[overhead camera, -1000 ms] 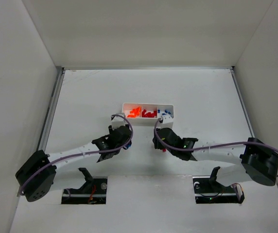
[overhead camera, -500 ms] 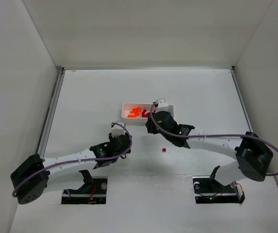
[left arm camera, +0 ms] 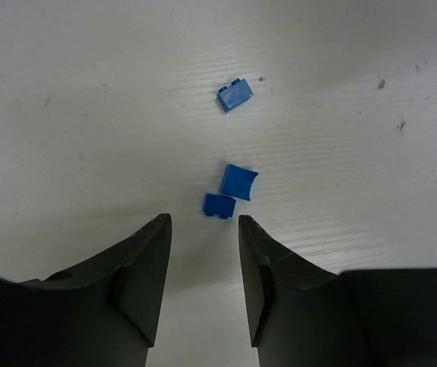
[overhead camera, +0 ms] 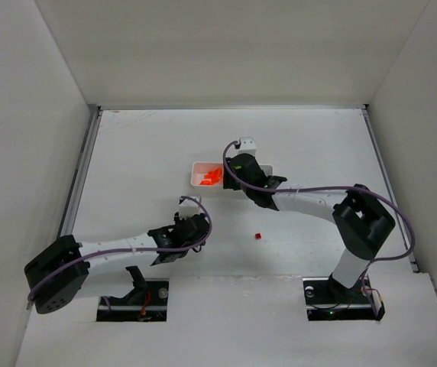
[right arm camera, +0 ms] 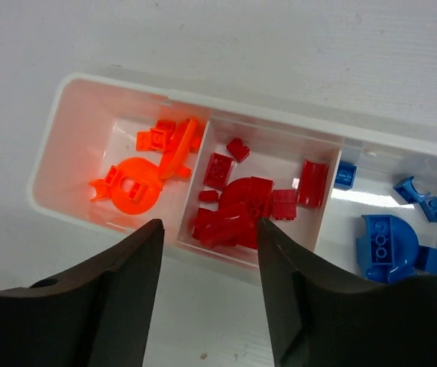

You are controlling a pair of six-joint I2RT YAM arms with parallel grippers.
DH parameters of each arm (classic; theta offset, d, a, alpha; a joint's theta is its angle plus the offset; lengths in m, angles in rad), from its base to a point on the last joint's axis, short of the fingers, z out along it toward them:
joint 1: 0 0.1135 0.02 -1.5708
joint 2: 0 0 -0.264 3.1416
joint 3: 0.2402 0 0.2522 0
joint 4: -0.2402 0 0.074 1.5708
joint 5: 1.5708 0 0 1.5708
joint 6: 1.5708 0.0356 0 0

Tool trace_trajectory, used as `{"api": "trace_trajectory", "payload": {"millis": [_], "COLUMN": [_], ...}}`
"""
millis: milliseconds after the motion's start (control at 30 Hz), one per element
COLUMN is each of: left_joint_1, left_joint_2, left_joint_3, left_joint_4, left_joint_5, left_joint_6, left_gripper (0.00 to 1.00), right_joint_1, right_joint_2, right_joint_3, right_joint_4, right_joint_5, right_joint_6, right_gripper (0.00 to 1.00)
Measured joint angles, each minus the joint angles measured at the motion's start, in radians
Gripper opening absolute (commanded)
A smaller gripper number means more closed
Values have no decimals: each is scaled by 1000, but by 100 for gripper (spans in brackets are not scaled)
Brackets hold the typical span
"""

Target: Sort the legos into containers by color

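In the left wrist view three small blue legos (left arm camera: pixel 239 182) lie on the bare table just beyond my left gripper (left arm camera: pixel 203 220). It hangs open over the table, and the nearest brick (left arm camera: pixel 219 206) sits right at its tips. My right gripper (right arm camera: pixel 208 223) hovers open and empty over the near wall of the white containers tray (right arm camera: pixel 46 164). The tray holds orange legos (right arm camera: pixel 131 187) on the left, red legos (right arm camera: pixel 237 206) in the middle and blue legos (right arm camera: pixel 386 245) on the right. From above, the right gripper (overhead camera: pixel 234 177) covers most of the tray (overhead camera: pixel 195 170).
One loose red brick (overhead camera: pixel 257 236) lies on the table between the two arms. The right arm (overhead camera: pixel 310 200) stretches across from its base to the tray. White walls enclose the table on three sides.
My right arm swung from the table near the loose red brick up to the tray, and its jaws spread wider. My left gripper drew back slightly toward the near edge, its jaws narrowing a little.
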Motion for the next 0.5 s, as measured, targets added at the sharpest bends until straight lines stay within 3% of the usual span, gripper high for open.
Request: {"api": "trace_trajectory", "payload": {"millis": [500], "left_joint_1": [1], "left_joint_2": [114], "left_joint_3": [15], "left_joint_4": [114], "left_joint_5": [-9], "left_joint_6": [34], "left_gripper": [29], "right_joint_1": [31], "right_joint_2": [-111], "right_joint_3": [-109], "right_joint_4": [37], "right_joint_5": [8], "right_joint_6": [21], "right_gripper": [56]}}
